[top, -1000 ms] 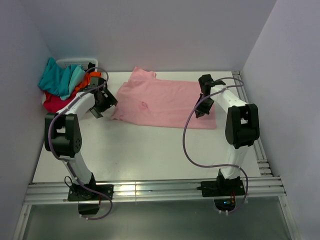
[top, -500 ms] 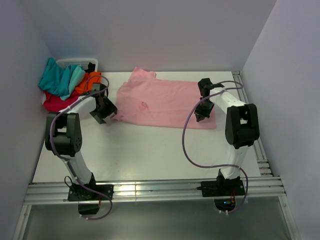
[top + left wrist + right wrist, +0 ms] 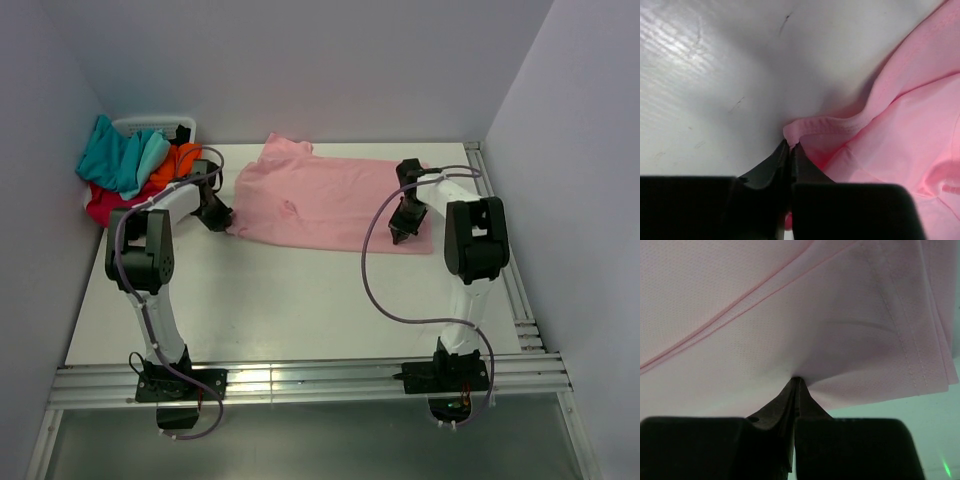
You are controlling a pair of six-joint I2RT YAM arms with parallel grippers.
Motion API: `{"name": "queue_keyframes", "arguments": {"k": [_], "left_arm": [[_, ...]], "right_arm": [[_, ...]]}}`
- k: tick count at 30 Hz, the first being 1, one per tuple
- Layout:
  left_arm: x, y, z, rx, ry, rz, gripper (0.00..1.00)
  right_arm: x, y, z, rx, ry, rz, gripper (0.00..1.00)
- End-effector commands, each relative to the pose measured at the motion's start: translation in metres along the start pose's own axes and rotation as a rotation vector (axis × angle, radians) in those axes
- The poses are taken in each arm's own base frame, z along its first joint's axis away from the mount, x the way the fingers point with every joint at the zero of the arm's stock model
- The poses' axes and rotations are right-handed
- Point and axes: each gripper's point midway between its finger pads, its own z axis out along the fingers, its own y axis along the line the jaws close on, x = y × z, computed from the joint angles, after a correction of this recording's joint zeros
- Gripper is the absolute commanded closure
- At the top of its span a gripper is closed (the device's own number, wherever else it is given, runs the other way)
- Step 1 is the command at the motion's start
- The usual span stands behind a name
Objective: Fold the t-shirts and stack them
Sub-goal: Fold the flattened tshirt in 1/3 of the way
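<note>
The pink t-shirt [image 3: 320,205] lies spread flat across the far half of the desk [image 3: 300,300], its long side running along the far edge. The left end effector [image 3: 215,215] is clenched on the shirt's near left corner. In the left wrist view its fingertips [image 3: 777,160] meet on a bunched fold of stitched hem, with bare desk to the left of it. The right end effector [image 3: 403,228] is shut on nothing, its tips pressing on the pink t-shirt, close to its near right corner. Its fingertips [image 3: 782,402] press down on flat cloth just inside the hem.

In the far left corner, well apart from the pink one, the teal t-shirt [image 3: 120,155], orange t-shirt [image 3: 178,160] and crimson t-shirt [image 3: 105,205] sit in a crumpled heap over what looks like a white container [image 3: 150,124].
</note>
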Motion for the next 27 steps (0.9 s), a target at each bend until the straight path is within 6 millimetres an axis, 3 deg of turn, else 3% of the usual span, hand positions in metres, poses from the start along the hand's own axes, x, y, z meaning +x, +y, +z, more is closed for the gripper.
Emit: {"name": "queue_keyframes", "arguments": {"k": [1, 3, 9, 10, 18, 27], "left_arm": [[-0.009, -0.009, 0.001, -0.004, -0.002, 0.001, 0.93], [-0.016, -0.013, -0.002, -0.003, -0.016, 0.014, 1.00], [-0.022, -0.006, -0.018, -0.036, -0.043, 0.063, 1.00], [-0.022, -0.006, -0.023, -0.032, -0.047, 0.064, 1.00], [0.020, 0.025, -0.036, -0.038, 0.045, 0.075, 1.00], [0.077, 0.042, -0.078, -0.033, 0.122, 0.126, 1.00]], "right_arm": [[-0.031, -0.002, 0.010, -0.006, -0.043, 0.058, 1.00], [-0.038, -0.006, 0.014, 0.007, -0.040, 0.070, 1.00], [-0.041, -0.033, 0.013, 0.044, -0.031, 0.126, 1.00], [-0.042, -0.045, 0.015, 0.051, -0.023, 0.153, 1.00], [-0.027, -0.066, -0.004, 0.089, -0.023, 0.153, 1.00], [0.010, -0.096, -0.037, 0.148, -0.008, 0.170, 1.00]]}}
